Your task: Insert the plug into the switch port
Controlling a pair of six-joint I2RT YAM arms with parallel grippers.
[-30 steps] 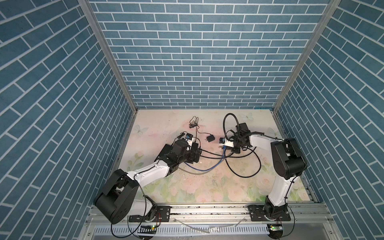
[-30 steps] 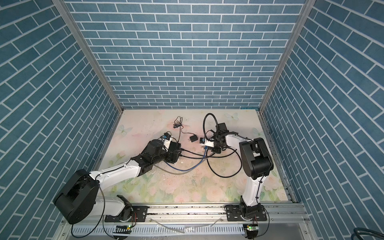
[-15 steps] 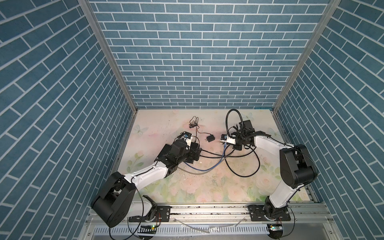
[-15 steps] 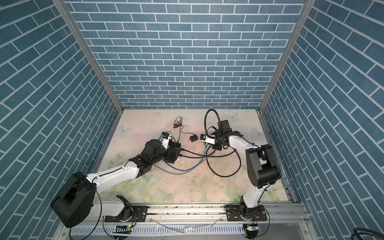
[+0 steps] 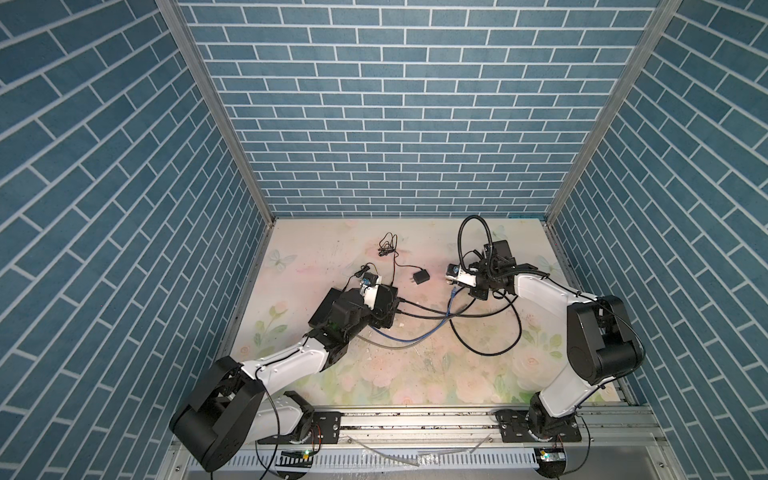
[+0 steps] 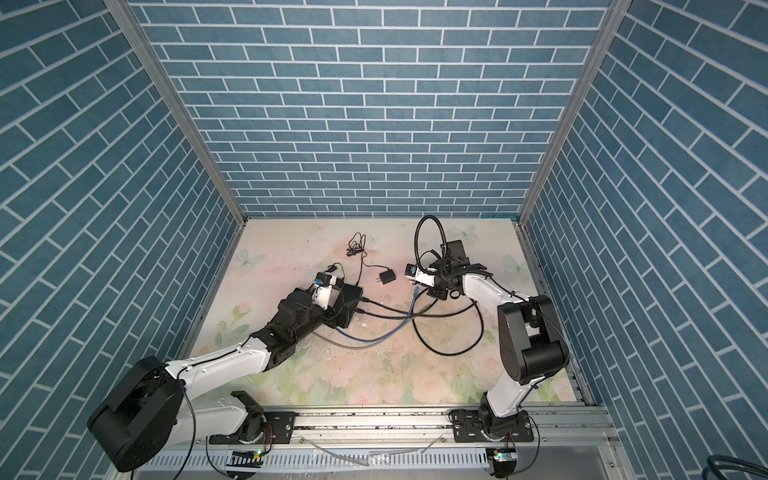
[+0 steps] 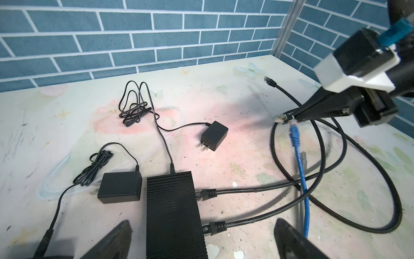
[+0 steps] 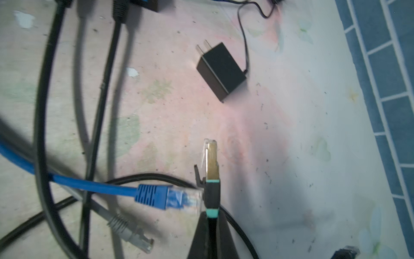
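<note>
One switch [image 7: 174, 213], two adapters [image 7: 214, 135], four cables [image 7: 246, 190]

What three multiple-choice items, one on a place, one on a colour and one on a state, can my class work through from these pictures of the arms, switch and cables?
1. Where does the black power adapter lie?
A. On top of the switch.
B. On the table, between the switch and the right gripper.
C. On the front rail.

2. What colour is the cable whose end lies beside the held plug?
A. Red.
B. Yellow.
C. Blue.

3. How does the right gripper stand?
A. Shut on the plug.
B. Open and empty.
C. Shut on the adapter.

Answers:
1 B: both top views show the adapter on the table between them.
2 C: the right wrist view shows a blue boot and cable beside the plug.
3 A: its fingers pinch the boot just behind the gold plug.
</note>
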